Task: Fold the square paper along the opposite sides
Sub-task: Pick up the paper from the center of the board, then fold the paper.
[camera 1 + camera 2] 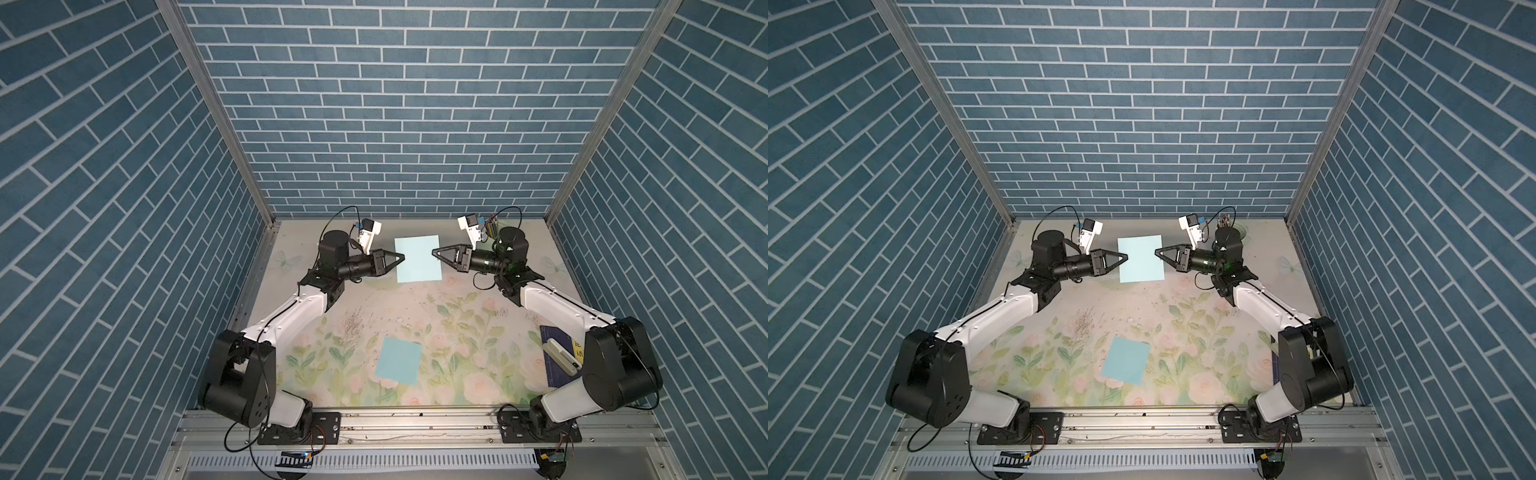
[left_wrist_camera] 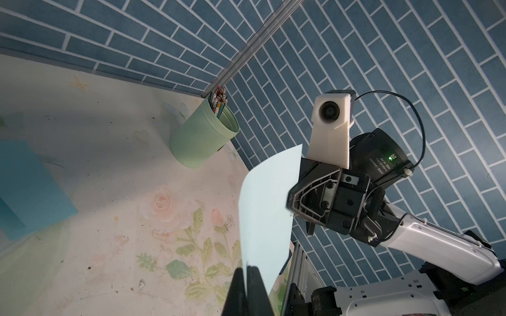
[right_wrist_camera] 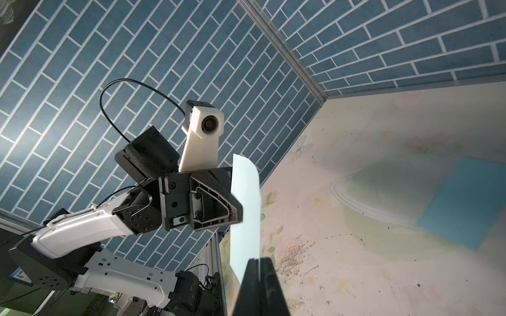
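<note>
Top views, both: pale blue paper (image 1: 417,258) (image 1: 1140,258) up off the flowered table (image 1: 457,332), over its far half, spanning the gap between two arms. Left gripper (image 1: 403,257) (image 1: 1126,257) clamped tight on the left edge, about midway along it. Right gripper (image 1: 433,252) (image 1: 1157,252) clamped tight on the opposite edge, tips pointing at each other across the paper.

Left wrist view: own left gripper (image 2: 247,276) pinching one edge with no gap between the jaws, paper (image 2: 267,208) bowing gently toward the right gripper (image 2: 289,199) at the far edge. Green cup (image 2: 202,136) full of pencils (image 2: 217,99) in the far right corner, well apart from the paper.

Right wrist view: same hold from the other side, right gripper (image 3: 258,262) and left gripper (image 3: 241,210) each gripping an edge.

Lying flat near the front middle of the table, a spare sheet (image 1: 399,360) (image 1: 1126,360), darker blue, slightly skewed. Beside the right arm's base, a dark book (image 1: 555,376) with a small white object (image 1: 563,356) on top.
</note>
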Action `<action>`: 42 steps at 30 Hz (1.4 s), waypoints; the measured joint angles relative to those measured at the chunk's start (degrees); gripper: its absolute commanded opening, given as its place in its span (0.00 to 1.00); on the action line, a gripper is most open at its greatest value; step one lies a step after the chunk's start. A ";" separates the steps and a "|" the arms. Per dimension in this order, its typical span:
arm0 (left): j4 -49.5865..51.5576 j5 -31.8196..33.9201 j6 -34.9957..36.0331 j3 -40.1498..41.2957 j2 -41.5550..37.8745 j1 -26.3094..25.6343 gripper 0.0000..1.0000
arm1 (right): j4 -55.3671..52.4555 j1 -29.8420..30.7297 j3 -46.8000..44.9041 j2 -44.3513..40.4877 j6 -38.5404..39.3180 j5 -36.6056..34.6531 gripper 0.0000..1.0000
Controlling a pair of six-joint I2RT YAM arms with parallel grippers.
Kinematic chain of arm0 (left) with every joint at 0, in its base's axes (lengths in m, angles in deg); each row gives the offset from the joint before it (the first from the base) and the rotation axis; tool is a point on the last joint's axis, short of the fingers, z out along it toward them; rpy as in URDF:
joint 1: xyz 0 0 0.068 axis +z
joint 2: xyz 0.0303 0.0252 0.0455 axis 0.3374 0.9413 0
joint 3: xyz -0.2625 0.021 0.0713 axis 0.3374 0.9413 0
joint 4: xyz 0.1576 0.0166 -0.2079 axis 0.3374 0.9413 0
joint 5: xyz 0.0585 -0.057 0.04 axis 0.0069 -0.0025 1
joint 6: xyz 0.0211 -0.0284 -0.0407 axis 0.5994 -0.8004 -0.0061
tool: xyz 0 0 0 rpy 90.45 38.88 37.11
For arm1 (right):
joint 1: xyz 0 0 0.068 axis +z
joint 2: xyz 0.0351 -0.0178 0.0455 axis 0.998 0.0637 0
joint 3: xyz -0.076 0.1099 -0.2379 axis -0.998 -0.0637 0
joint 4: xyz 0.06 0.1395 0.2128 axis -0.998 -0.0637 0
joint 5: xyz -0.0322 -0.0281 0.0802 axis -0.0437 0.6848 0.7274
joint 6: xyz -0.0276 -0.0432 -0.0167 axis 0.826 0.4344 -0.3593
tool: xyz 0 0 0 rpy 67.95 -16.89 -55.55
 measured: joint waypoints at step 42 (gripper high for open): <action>12.15 7.04 11.54 -14.53 2.82 -2.64 0.00 | 5.53 0.37 -1.27 -1.49 0.63 -7.78 0.64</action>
